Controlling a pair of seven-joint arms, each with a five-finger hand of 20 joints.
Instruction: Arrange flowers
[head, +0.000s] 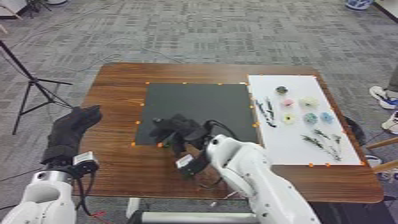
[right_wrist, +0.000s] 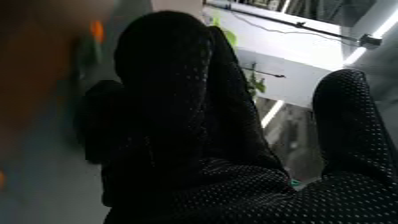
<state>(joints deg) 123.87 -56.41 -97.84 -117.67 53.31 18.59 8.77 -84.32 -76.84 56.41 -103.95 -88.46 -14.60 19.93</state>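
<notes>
Brown wooden table (head: 115, 107), with a black mat (head: 197, 100) in the middle and a white sheet (head: 289, 81) along the right side. Over the near-left part of the mat, the right hand (head: 180, 127), angled in from the near edge. Straight gloved fingers (right_wrist: 169, 75), close together, with the thumb (right_wrist: 351, 110) spread well apart. Just past those fingers in the right wrist view, green leaves (right_wrist: 229, 38) and a thin leafy sprig (right_wrist: 258, 84), strung out roughly along the fingers' length. Lightly held or merely beside the glove: impossible to tell. In the head view, a green fleck (head: 162, 145) just nearer the robot than the glove.

Far nearer to this foliage than the left hand (head: 78, 119), above the table's left side, grip and contents impossible to tell.

Well to the right, on the sheet: a dark flower head (head: 282, 90), a pink one (head: 288, 102), a cream one (head: 308, 101), a yellow one (head: 289, 118) and two blue ones (head: 318, 118). Nearer the robot, green sprigs (head: 325, 144), long axes slanting, leafy ends pointing far and left, bare stems near and right. Dark stems (head: 266, 111) at the sheet's left, running mostly near to far.

Probably next: settling the leafy sprig onto the mat, stem aligned before release.
</notes>
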